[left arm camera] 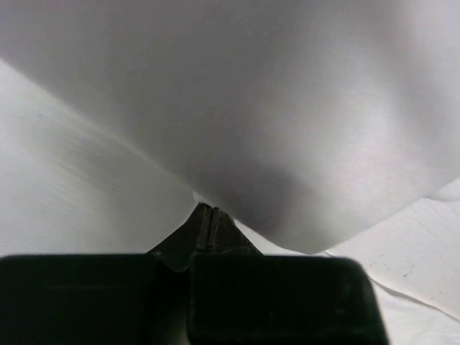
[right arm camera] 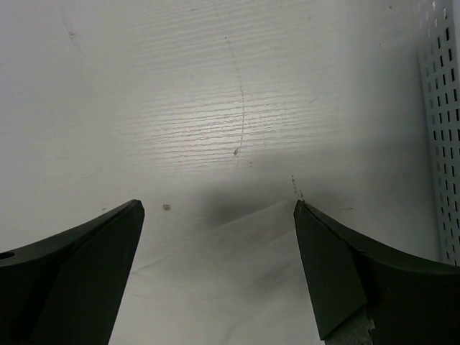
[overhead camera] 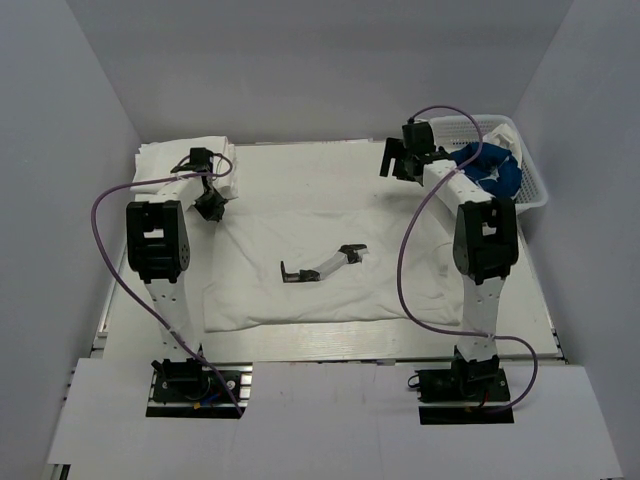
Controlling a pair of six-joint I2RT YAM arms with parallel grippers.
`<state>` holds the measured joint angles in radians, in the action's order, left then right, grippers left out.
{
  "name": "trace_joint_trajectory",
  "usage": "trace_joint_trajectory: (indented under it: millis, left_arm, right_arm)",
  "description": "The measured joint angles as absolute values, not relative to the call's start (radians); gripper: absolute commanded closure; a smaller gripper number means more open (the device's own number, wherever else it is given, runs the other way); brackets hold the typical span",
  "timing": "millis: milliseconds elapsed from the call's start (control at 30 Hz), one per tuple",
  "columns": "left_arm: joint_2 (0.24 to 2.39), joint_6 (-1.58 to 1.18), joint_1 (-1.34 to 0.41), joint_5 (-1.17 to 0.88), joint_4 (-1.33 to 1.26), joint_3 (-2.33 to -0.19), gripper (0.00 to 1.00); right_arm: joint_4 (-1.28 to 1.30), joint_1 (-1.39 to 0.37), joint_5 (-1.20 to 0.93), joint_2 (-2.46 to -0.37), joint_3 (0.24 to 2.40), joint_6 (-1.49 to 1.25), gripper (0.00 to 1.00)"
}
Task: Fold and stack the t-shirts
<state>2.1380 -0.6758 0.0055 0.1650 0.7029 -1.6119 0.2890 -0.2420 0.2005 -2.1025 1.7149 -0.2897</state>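
The left fingers (left arm camera: 208, 219) are pinched shut on an edge of the white shirt (overhead camera: 300, 230), which lies spread on the tabletop (overhead camera: 320, 160) left of the basket (overhead camera: 535, 190) and nearer the arm bases. The wrist view shows the white stack jutting out over them. To fold cleanly, that corner should probably travel low and straight towards the basket side, with the grip kept firm so the hem lands square. The right fingers (overhead camera: 400, 160) gape wide and empty just left of the basket, over bare tabletop. They could pin or catch the opposite edge. A small dark-and-pale strip (overhead camera: 325, 265), which I cannot identify, rests mid-shirt and may bunch the fold. A blue shirt (overhead camera: 495, 170) waits in the basket. The white stack (overhead camera: 175, 155) sits far left of the basket.
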Motion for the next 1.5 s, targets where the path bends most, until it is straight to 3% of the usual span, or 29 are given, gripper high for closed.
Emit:
trace_joint_trajectory:
  millis: [300,700,800,933,1067,1267,1400,1500]
  left_arm:
    - [2.122,-0.64,0.006,0.146,0.663,-1.581,1.0]
    - [2.119,-0.605,0.006,0.139,0.655,-1.576,1.0]
    - [2.119,-0.601,0.006,0.134,0.654,-1.576,1.0]
    - [2.119,-0.598,0.006,0.133,0.654,-1.576,1.0]
    - [2.119,-0.588,0.006,0.129,0.653,-1.575,1.0]
    - [2.119,-0.578,0.002,0.118,0.669,-1.585,1.0]
    - [2.115,-0.575,-0.004,0.107,0.677,-1.586,1.0]
    - [2.085,-0.571,-0.007,0.094,0.669,-1.57,1.0]
  right_arm:
    - [0.399,-0.239,0.222,-2.21,1.765,-0.198,0.14]
    - [0.443,-0.229,0.181,-2.268,1.785,-0.116,0.13]
    - [0.443,-0.227,0.16,-2.297,1.826,-0.116,0.34]
    - [0.438,-0.225,0.115,-2.314,1.851,-0.112,0.73]
    - [0.438,-0.224,0.093,-2.314,1.851,-0.097,0.86]
    - [0.41,-0.225,0.092,-2.298,1.821,-0.081,0.95]
    - [0.354,-0.224,0.098,-2.214,1.704,-0.072,0.95]
    - [0.3,-0.224,0.091,-2.11,1.599,-0.069,0.82]
